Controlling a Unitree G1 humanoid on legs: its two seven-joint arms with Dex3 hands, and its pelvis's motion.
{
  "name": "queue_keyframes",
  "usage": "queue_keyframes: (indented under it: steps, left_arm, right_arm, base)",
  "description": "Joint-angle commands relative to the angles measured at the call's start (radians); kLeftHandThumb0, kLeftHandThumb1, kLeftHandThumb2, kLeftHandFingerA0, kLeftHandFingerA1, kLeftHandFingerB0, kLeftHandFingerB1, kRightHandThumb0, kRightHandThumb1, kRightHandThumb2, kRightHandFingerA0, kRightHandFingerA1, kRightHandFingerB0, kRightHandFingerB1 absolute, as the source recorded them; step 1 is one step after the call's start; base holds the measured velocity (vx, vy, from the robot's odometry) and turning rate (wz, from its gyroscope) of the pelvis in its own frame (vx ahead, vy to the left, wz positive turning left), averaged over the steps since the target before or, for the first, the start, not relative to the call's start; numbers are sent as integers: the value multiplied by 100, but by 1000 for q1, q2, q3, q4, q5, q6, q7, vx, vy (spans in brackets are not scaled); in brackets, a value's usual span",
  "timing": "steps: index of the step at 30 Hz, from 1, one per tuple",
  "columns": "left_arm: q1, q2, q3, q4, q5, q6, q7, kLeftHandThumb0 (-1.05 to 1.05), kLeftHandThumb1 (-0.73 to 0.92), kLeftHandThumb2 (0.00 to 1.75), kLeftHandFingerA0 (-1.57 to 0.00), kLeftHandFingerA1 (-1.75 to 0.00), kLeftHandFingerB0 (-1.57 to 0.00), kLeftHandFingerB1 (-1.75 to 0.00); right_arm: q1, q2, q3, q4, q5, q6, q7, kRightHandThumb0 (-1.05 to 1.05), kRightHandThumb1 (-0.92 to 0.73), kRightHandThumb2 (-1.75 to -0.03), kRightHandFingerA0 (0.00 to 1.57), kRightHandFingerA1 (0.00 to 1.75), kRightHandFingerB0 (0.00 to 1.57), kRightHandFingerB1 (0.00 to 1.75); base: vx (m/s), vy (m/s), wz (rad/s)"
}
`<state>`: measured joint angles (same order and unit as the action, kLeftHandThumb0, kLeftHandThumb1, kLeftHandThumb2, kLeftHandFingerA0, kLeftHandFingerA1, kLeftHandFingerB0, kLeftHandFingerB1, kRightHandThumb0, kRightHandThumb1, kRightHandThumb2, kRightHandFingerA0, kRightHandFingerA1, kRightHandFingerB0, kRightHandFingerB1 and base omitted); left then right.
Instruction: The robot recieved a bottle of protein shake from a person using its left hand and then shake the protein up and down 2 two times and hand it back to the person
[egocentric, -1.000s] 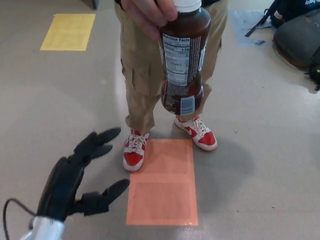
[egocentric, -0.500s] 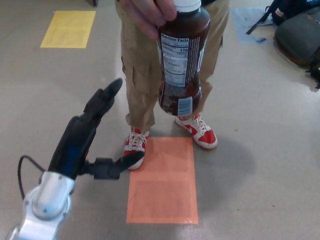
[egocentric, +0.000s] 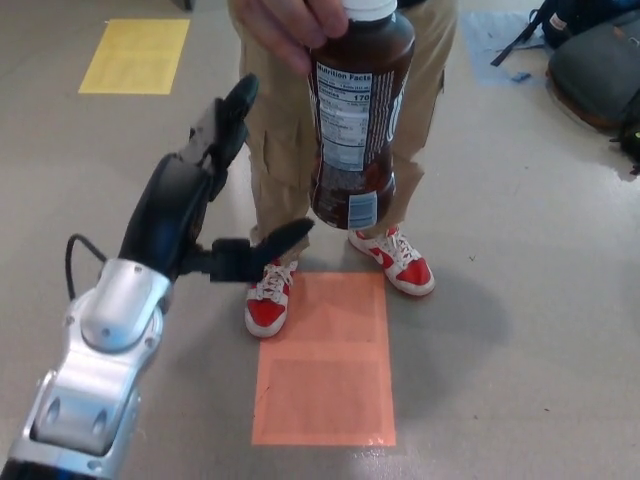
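One robot arm: only the left arm shows, its silver forearm entering from the lower left, left of the orange floor mark (egocentric: 323, 360).
Left hand (egocentric: 190, 205): black, raised up and left of the orange mark, spread wide and holding nothing; thumb (egocentric: 268, 248) points right toward the bottle, the two fingers (egocentric: 228, 120) reach up beside it.
Gap: the hand lies just left of the bottle and does not touch it.
Bottle (egocentric: 357, 120): brown shake bottle with a white cap and a nutrition label, upright, in the air above the orange mark.
Person's hand (egocentric: 290, 25): grips the bottle near its top.
Person: tan trousers, red and white shoes (egocentric: 268, 300) standing at the far edge of the orange mark.
Farther off: a yellow floor mark (egocentric: 135, 55) beyond and left of the orange mark; dark bags (egocentric: 595, 60) beyond and to its right.
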<state>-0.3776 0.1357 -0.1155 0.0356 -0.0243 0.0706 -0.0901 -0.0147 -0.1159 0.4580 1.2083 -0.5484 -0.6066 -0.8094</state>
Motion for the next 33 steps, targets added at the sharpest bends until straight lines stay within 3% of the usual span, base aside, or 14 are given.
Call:
queue_keyframes:
  steps: [1, 11, 26, 31, 33]
  left_arm:
    - [-224, -13, 131, -126, -383, 855, -96, -73, 43, 80, 0, -5, 0, 0]
    - [-347, -47, 157, -143, -429, 1015, -81, -73, 44, 79, 0, -4, 0, 0]
    - [-393, -129, 56, -93, -349, 1038, -79, -77, 48, 80, 0, -4, 0, 0]
    - [-388, -170, 39, -70, -343, 1051, -69, -71, 42, 72, 0, 0, 0, -1]
    - [-389, -167, 11, -60, -327, 1053, -79, -78, 49, 81, 0, -5, 0, 0]
  right_arm:
    - [-26, -8, -28, -2, 13, -28, -1, -21, -76, -63, 84, 46, 73, 43]
    - [-42, -3, -33, -1, 15, -34, -14, -17, -66, -59, 88, 47, 76, 44]
    - [-43, -21, -33, 3, 16, -55, 7, -21, -73, -61, 85, 46, 73, 43]
    - [-44, -20, -26, 4, 6, -47, 0, -18, -74, -63, 85, 47, 74, 44]
    - [-43, -21, -22, 2, 3, -45, 4, -19, -75, -63, 85, 47, 73, 43]
  base:
    - [0, 0, 0]
    - [0, 0, 0]
    - [0, 0, 0]
    - [0, 0, 0]
    - [0, 0, 0]
